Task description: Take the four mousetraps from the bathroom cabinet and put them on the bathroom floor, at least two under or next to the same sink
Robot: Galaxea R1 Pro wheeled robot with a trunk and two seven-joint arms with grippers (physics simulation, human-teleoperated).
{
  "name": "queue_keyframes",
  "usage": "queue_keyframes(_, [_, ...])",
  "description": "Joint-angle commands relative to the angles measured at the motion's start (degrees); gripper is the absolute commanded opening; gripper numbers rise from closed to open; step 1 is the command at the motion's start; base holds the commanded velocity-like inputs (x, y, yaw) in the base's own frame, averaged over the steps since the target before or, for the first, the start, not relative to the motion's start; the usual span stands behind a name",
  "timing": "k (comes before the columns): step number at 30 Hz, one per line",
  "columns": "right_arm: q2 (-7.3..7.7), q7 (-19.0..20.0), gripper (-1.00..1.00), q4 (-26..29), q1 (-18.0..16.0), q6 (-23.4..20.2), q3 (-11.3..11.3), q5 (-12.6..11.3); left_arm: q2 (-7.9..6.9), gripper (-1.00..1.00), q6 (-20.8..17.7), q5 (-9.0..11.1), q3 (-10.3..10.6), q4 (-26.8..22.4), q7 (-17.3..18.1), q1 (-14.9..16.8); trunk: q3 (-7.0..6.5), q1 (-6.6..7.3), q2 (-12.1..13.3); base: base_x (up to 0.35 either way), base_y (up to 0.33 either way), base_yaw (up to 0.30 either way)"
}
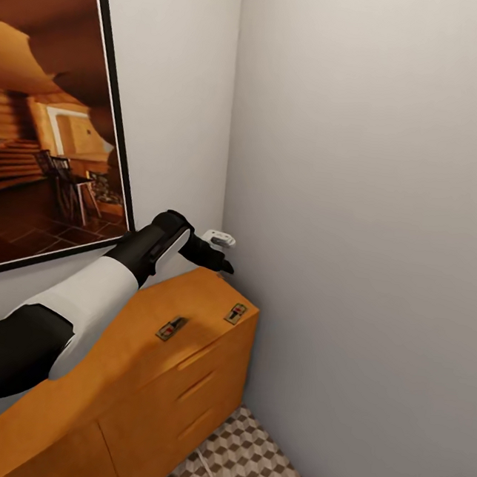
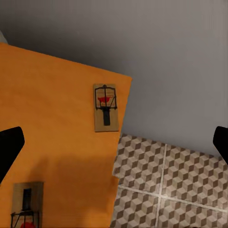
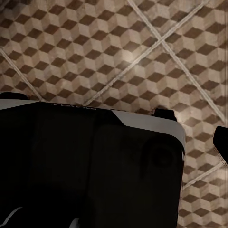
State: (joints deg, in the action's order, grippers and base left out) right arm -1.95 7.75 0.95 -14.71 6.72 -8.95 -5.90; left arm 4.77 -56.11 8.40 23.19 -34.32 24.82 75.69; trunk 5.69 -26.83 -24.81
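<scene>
Grey walls corner a cube-patterned bathroom floor and an orange cabinet. Two mousetraps lie apart on its top. Above them the left gripper hovers, jaws spread wide. Lowering squarely over one trap seems wise. Right jaws: cannot tell.

Even, diffuse light, no visible source. Head view bright: grey wall flat and clean, slight softness throughout. Faint arm shadow on cabinet top in left wrist view. Pale glare patch on bathroom floor in right wrist view, tiles mildly blurred. Dark robot body there nearly featureless, underexposed. No obvious edge distortion.
</scene>
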Motion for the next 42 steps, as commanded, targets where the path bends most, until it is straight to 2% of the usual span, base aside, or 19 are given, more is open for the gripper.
queue_keyframes(1, [-0.01,0.17,1.00,-0.08,-0.06,0.22,-0.45,-0.61,-0.03,1.00,-0.28,0.56,0.19,0.00,-0.29,0.08,0.12,-0.05,-0.12,0.205,-0.146,0.000])
queue_keyframes(19, [-0.06,0.21,1.00,-0.07,-0.06,0.22,-0.45,-0.61,-0.06,1.00,-0.23,0.48,0.19,0.17,-0.34,-0.37,0.12,-0.05,-0.12,0.057,-0.044,0.000])
queue_keyframes(23, [-0.07,0.22,1.00,-0.07,-0.06,0.22,-0.45,-0.61,-0.58,1.00,-0.18,0.45,0.13,0.42,-0.46,-0.39,0.12,-0.05,-0.12,0.000,0.000,0.000])
queue_keyframes(29, [-0.07,0.24,1.00,-0.07,-0.05,0.22,-0.45,-0.61,-2.35,1.00,1.10,0.45,0.02,0.65,-0.55,-0.45,0.12,-0.05,-0.12,0.000,0.000,0.000])
queue_keyframes(42, [-0.07,0.32,1.00,-0.07,-0.06,0.22,-0.45,-0.61,-2.68,1.00,1.44,0.48,0.01,1.55,-0.56,-0.46,0.12,-0.05,-0.12,0.000,0.000,0.000])
